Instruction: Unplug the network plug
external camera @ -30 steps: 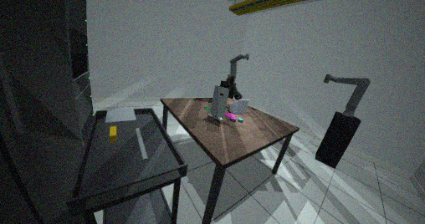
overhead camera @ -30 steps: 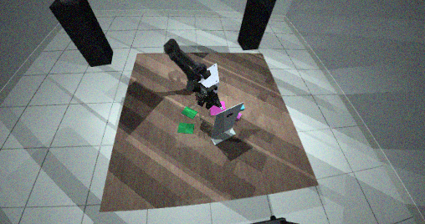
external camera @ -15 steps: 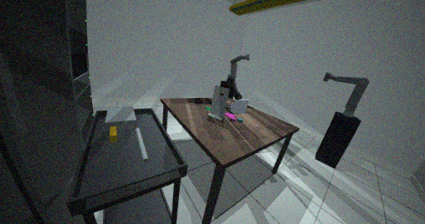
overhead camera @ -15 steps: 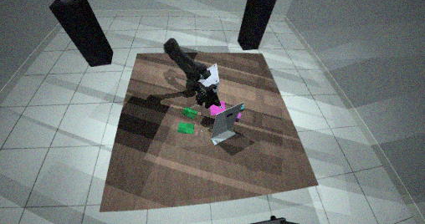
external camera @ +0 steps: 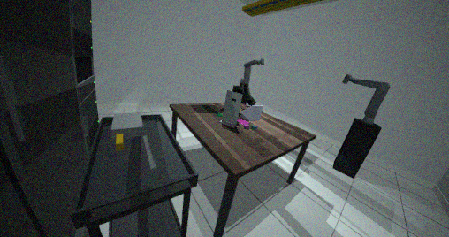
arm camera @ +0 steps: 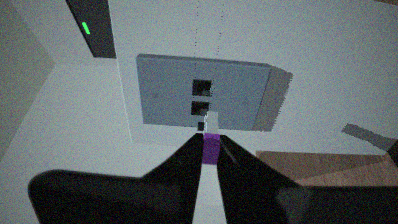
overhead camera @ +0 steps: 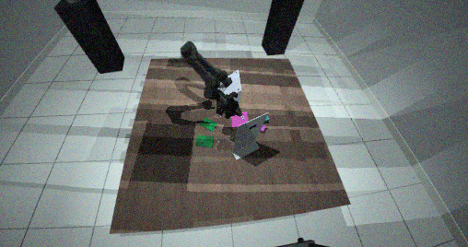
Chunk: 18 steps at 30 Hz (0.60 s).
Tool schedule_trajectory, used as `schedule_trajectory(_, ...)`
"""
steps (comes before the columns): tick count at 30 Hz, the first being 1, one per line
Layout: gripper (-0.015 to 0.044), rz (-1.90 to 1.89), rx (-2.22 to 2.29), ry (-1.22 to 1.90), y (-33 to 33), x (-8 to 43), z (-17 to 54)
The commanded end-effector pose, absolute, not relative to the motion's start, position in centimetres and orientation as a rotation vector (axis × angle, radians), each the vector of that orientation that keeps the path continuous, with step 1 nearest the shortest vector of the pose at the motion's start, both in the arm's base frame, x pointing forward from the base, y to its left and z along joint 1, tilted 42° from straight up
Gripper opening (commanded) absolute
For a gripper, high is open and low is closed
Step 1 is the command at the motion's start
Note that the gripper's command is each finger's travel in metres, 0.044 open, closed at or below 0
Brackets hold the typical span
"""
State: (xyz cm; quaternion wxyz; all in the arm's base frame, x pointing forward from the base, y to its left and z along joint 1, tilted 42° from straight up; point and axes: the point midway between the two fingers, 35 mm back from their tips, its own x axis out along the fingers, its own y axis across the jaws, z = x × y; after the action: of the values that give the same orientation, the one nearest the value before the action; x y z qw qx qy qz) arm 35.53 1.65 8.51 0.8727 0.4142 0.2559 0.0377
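In the wrist view my gripper (arm camera: 209, 141) is shut on the purple plug (arm camera: 211, 149). The plug's pale tip points at the grey upright panel (arm camera: 165, 95) and sits just below the lower of two dark socket openings (arm camera: 201, 107). Both openings look empty. In the top view the gripper (overhead camera: 231, 111) hangs just behind the panel (overhead camera: 248, 140), and the panel (external camera: 232, 110) also shows in the exterior view. A magenta patch (overhead camera: 239, 120) (external camera: 243, 122) lies on the table beside the panel. I cannot tell whether it is the marked square.
Two green patches (overhead camera: 204, 141) (overhead camera: 209, 123) lie on the wooden table (overhead camera: 276, 186) left of the panel. A white tilted sheet (overhead camera: 233, 82) stands by the arm. Two black pedestals with robot arms stand behind the table. A dark cart (external camera: 133, 161) stands beside it.
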Motion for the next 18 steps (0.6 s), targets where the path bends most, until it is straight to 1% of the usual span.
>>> schedule_trajectory(1,0.0000,0.079,0.865,0.535,1.8,35.5,8.6)
schedule_trajectory(18,0.0000,0.083,0.865,0.537,4.9,34.5,12.4)
